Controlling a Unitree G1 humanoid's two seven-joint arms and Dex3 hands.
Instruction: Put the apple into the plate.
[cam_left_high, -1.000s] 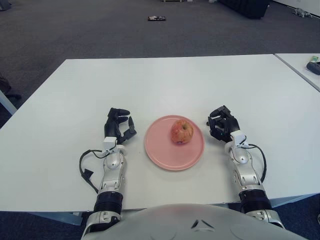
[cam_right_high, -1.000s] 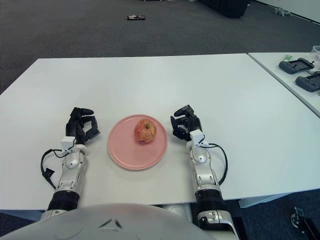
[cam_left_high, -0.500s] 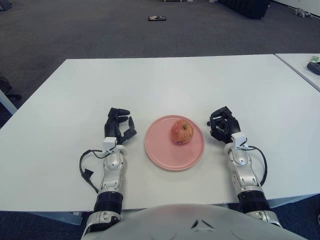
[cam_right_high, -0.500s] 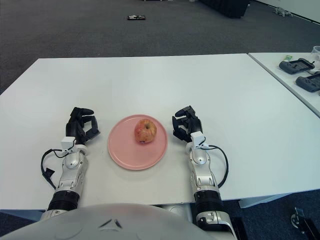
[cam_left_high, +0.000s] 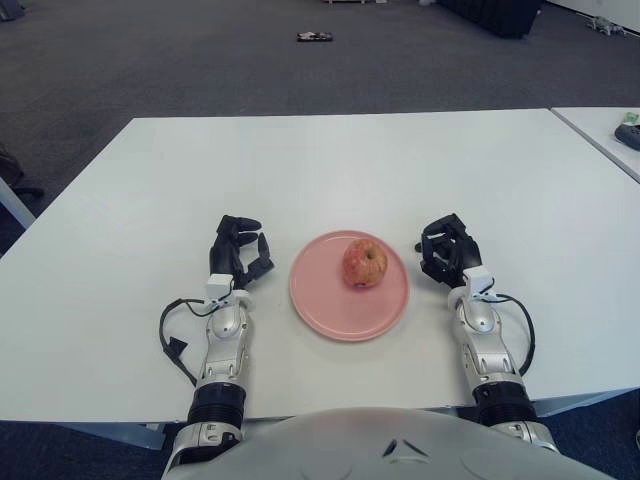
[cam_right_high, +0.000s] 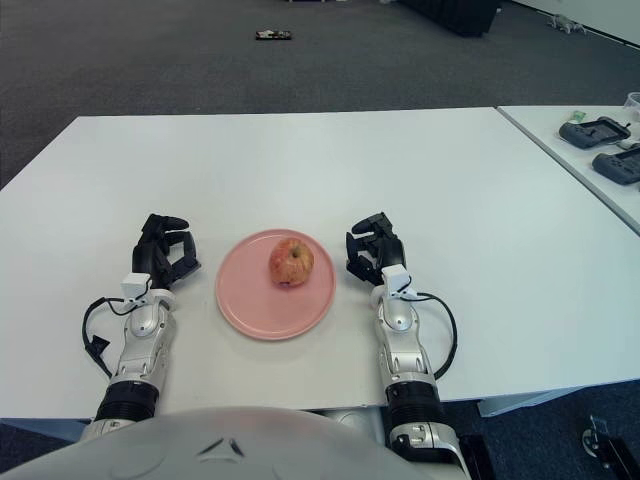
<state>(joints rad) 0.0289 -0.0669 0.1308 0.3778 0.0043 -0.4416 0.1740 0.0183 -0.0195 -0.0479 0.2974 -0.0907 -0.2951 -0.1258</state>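
A red-yellow apple (cam_left_high: 364, 263) sits upright on the far part of a pink plate (cam_left_high: 333, 303) on the white table (cam_left_high: 330, 165). My left hand (cam_left_high: 238, 250) rests on the table just left of the plate, fingers relaxed and empty. My right hand (cam_left_high: 446, 250) rests on the table just right of the plate, fingers loosely curled and holding nothing. Neither hand touches the apple or the plate.
A second white table stands at the right with dark devices (cam_right_high: 600, 130) on it. A small dark object (cam_left_high: 313, 38) lies on the grey carpet far behind the table.
My right hand has stayed practically still beside the plate. The apple, the plate and my left hand have not moved.
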